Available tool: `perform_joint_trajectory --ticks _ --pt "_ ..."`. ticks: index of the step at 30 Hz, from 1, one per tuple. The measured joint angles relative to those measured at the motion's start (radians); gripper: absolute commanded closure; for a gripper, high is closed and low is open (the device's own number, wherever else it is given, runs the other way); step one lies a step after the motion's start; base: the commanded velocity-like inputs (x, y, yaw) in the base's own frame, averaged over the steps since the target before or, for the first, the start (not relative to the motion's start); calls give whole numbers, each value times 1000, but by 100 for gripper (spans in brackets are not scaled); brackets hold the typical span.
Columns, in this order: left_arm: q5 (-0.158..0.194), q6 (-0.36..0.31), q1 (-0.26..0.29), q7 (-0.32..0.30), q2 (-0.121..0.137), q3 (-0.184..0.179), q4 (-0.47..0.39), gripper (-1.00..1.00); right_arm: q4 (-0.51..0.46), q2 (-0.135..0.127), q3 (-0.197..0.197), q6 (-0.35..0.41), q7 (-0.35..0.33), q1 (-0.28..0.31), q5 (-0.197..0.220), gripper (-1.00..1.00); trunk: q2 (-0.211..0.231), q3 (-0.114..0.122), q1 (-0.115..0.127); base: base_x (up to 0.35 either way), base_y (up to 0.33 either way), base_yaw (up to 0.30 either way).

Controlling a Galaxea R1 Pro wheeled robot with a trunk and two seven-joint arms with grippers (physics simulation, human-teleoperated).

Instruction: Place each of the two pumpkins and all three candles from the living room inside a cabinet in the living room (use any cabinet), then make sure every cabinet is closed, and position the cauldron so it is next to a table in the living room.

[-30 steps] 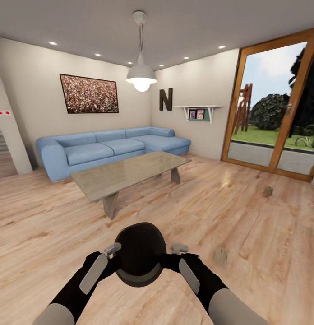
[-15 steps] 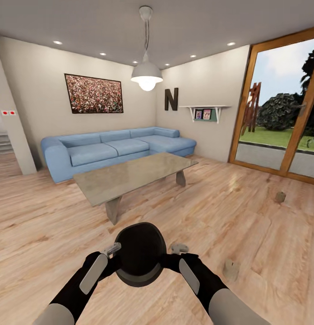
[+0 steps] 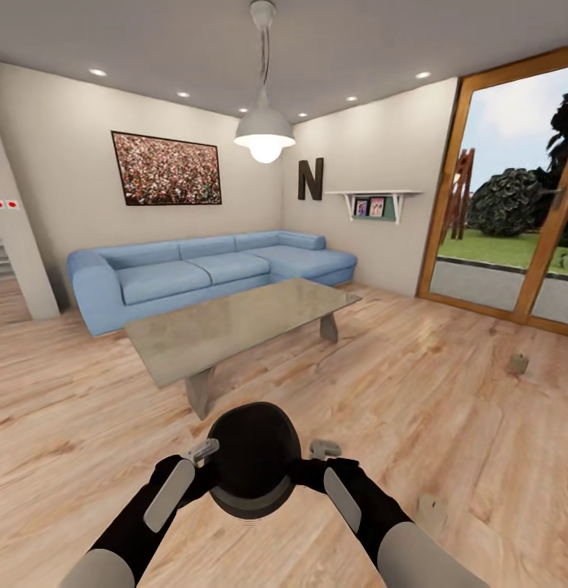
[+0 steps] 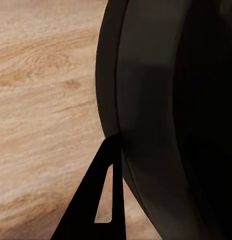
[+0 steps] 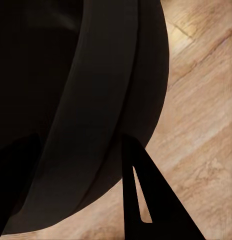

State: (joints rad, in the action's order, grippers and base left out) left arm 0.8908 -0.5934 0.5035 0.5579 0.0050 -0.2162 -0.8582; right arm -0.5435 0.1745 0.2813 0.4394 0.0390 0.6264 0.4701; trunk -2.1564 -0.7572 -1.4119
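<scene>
- While the robot faces the living rm, wooden floor (image 3: 447, 392) spreads across the whole near and right side.
- Blue corner sofa (image 3: 202, 273) sits far left along the back wall, w/ a framed picture (image 3: 166, 169) above it; glass door (image 3: 512, 196) w/ wood frame at far right.
- Coffee table w/ glossy grey top stands mid-room, betw. sofa and robot, on chunky grey legs. Nothing on its top.
- Pendant lamp (image 3: 265, 135) hangs above the coffee table's far end; letter N (image 3: 310, 179) and a small wall shelf (image 3: 374, 200) on the far wall.
- Cauldron (image 3: 253, 457), round & black, is held up off the floor betw. both arms, just near of the coffee table's near-left leg, not touching it.
- Left hand (image 3: 204, 452) presses on the cauldron's left side; wrist cam shows one finger (image 4: 103, 200) against the rim, so it's clamped on the pot.
- Right hand (image 3: 321, 451) does the same on the right side, finger (image 5: 141, 195) along the rim.
- Candles: one (image 3: 432, 514) on the floor near right, just beside the right forearm; another (image 3: 518, 363) farther right, toward the glass door. Both small, greyish-tan, well apart.
</scene>
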Motion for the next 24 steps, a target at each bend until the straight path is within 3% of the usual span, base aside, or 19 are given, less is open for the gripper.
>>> perform_joint_trajectory --ticks 15,16,18,20,24 --pt "0 -2 0 2 0 0 -3 100 -1 0 0 0 0 0 2 100 0 0 0 237 38 0" --pt "9 -2 0 6 0 -1 2 100 -3 0 -5 12 0 0 -7 100 0 0 0 206 92 0" --pt "-19 -3 0 -25 -9 20 23 100 -1 0 -10 17 -2 0 -25 100 0 0 0 197 92 0" --pt "-4 -2 0 -5 -8 15 13 100 -3 0 -12 18 -4 0 -24 100 0 0 0 181 94 0" --pt "-9 -2 0 -12 -9 17 17 100 -2 0 -13 19 -5 0 -28 100 0 0 0 172 103 0"
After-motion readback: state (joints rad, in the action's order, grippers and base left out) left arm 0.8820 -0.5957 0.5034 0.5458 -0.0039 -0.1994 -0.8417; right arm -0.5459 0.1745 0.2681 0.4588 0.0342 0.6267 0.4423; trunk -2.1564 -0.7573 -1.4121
